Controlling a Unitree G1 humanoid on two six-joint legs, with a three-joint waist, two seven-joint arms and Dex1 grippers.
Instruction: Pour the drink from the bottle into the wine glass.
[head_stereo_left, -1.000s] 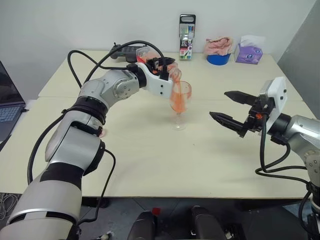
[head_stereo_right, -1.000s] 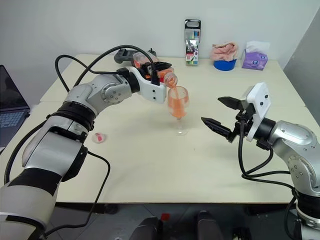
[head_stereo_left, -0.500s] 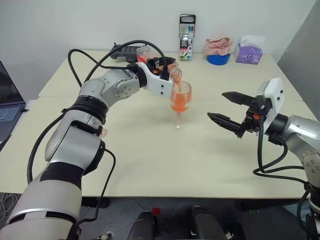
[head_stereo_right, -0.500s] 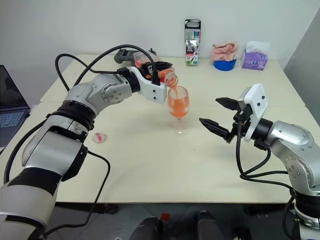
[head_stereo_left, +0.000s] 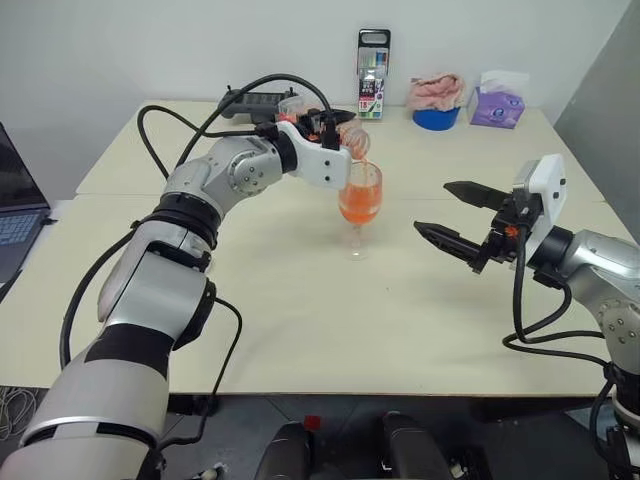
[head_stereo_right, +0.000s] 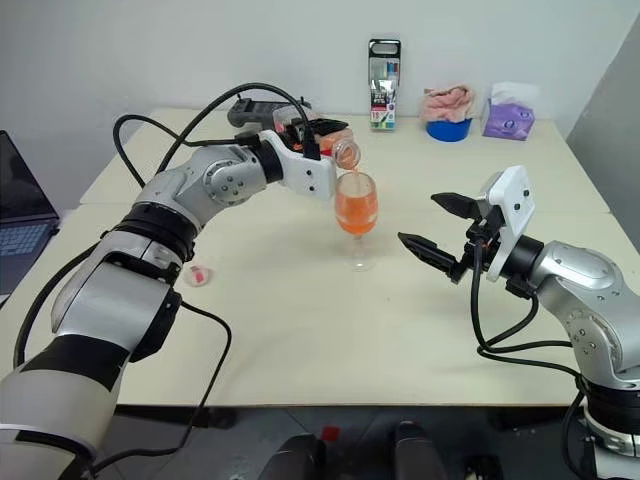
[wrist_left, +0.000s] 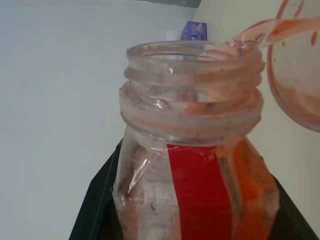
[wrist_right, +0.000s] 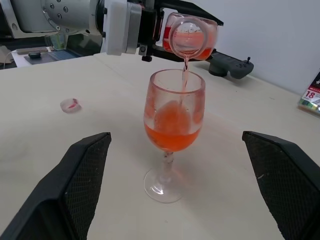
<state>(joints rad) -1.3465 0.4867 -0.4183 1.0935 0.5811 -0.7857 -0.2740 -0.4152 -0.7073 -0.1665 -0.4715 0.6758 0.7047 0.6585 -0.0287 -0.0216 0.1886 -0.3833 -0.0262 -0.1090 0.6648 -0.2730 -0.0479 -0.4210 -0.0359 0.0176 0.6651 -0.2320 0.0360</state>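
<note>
The clear bottle (head_stereo_right: 322, 134) lies tipped on its side, capless, with my left gripper (head_stereo_left: 335, 127) shut on it. Its mouth (wrist_right: 190, 35) hangs just above the rim of the wine glass (head_stereo_left: 360, 200). A thin orange stream runs from the mouth into the bowl. The orange-red drink (wrist_right: 172, 134) fills the lower part of the bowl, and a good deal still shows in the bottle, beside a red label strip. The glass stands upright mid-table. My right gripper (head_stereo_left: 432, 207) hovers open to the right of the glass, clear of it, its fingers (wrist_right: 85, 170) spread wide.
A small pink-and-white cap (head_stereo_right: 200, 274) lies on the table left of the glass. Along the far edge stand a pen box (head_stereo_left: 373, 73), a blue bowl with pink cloth (head_stereo_left: 437, 100), a tissue box (head_stereo_left: 497, 105) and a black controller (head_stereo_left: 255, 100). A laptop (head_stereo_left: 15, 220) sits far left.
The left hand has risen slightly and begun to tip the bottle back. The drink stands higher in the bowl. The right gripper has kept still.
</note>
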